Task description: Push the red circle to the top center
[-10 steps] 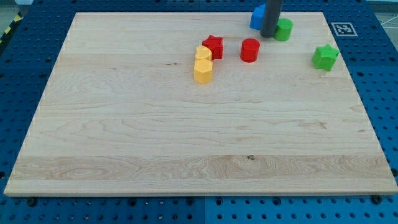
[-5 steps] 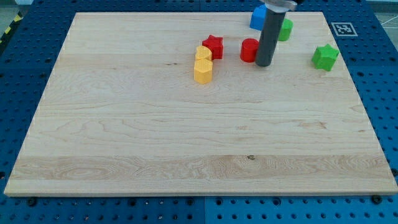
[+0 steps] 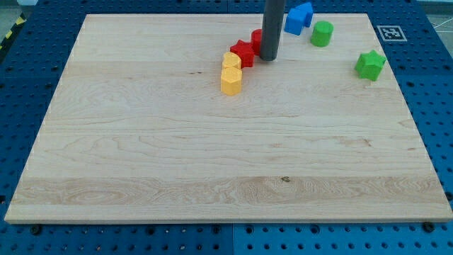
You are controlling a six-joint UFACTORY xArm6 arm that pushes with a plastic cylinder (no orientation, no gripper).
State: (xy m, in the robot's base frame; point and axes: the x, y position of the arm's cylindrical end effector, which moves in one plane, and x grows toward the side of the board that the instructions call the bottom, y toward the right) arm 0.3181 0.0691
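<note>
The red circle (image 3: pixel 257 39) sits near the view's top centre, mostly hidden behind my rod. My tip (image 3: pixel 268 57) rests on the board right against the circle's lower right side. A red star (image 3: pixel 242 53) lies just left of and below the circle, touching or nearly touching it.
Two yellow blocks (image 3: pixel 231 73) stand stacked in a line below-left of the red star. A blue block (image 3: pixel 298 18) and a green cylinder (image 3: pixel 322 33) lie at the top right. A green star (image 3: pixel 370 64) lies near the right edge of the wooden board (image 3: pixel 212 156).
My tip swept down from the top right, then left and up. The red circle moved left and up, from right of the red star to beside it.
</note>
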